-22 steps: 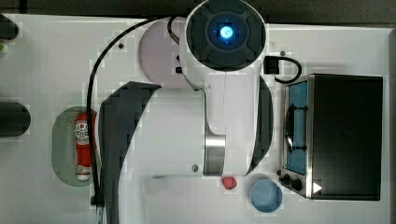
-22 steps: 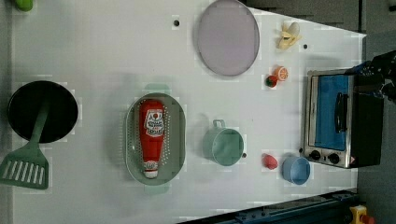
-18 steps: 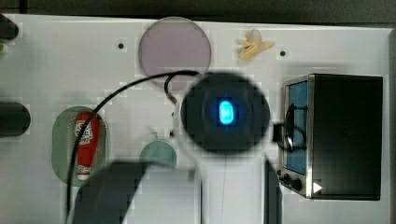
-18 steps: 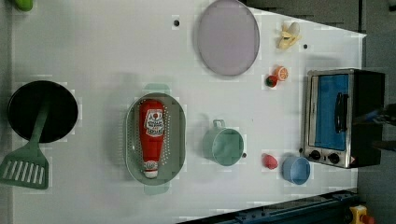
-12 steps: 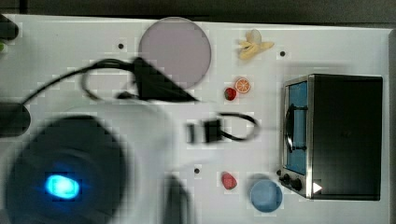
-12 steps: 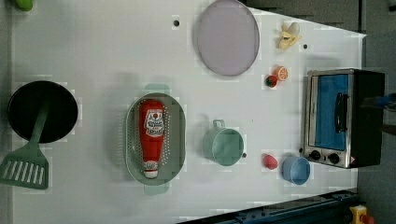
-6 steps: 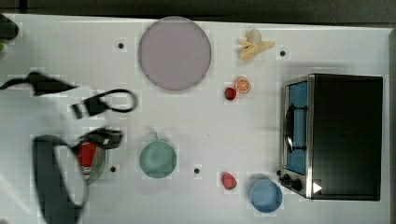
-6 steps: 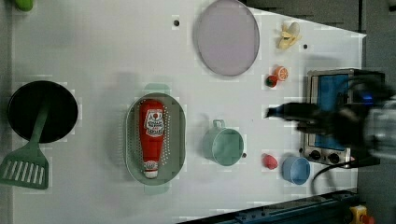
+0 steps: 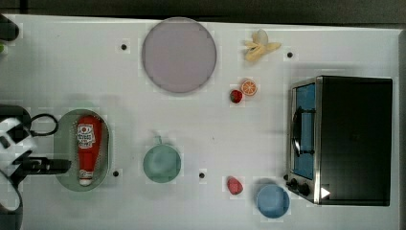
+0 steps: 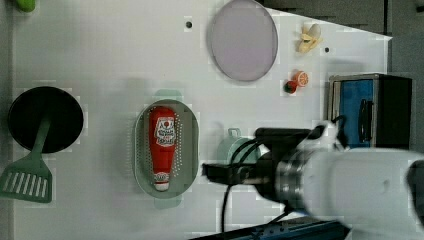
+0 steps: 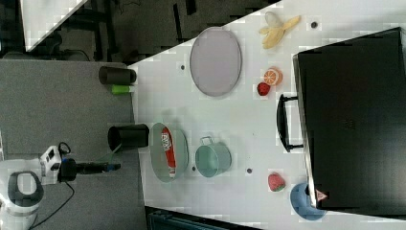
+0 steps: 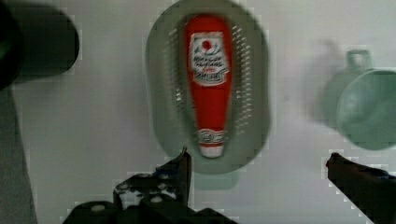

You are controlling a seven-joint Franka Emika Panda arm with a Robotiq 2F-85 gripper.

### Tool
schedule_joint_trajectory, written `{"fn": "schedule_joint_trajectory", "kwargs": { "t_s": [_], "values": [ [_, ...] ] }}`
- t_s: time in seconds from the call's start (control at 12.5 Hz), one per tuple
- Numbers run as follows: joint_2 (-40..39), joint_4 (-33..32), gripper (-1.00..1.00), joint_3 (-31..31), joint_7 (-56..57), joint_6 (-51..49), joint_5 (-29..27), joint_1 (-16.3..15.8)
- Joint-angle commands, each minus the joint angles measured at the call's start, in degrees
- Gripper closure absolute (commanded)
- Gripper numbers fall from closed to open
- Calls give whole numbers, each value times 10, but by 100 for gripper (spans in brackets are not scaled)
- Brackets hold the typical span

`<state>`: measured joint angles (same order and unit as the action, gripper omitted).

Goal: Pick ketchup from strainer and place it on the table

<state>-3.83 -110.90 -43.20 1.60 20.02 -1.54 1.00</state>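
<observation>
Both fingers (image 12: pixel 184 170) gape wide, empty, near the ketchup's (image 12: pixel 208 88) cap end in the strainer (image 12: pixel 254 112).

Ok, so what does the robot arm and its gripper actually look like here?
The arm is a glossy white rounded casing with a ribbed grey metallic ring at the wrist. A black gripper follows, with dark, pointed fingers. Black cables loop beside it.

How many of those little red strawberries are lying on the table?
2. One strawberry lies beside the orange slice, between the plate and the oven. The other strawberry lies next to the blue bowl. More could be hidden behind the arm.
</observation>
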Motion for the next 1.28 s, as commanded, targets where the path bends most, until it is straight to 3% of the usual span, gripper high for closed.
{"fn": "schedule_joint_trajectory", "kwargs": {
  "t_s": [0.08,0.72,1.28],
  "values": [
    [-43,-32,-100,0,-27,68,20,1],
    [-173,-108,-100,8,-53,290,129,-6],
    [-278,-108,-100,33,-165,362,249,-23]
  ]
}}
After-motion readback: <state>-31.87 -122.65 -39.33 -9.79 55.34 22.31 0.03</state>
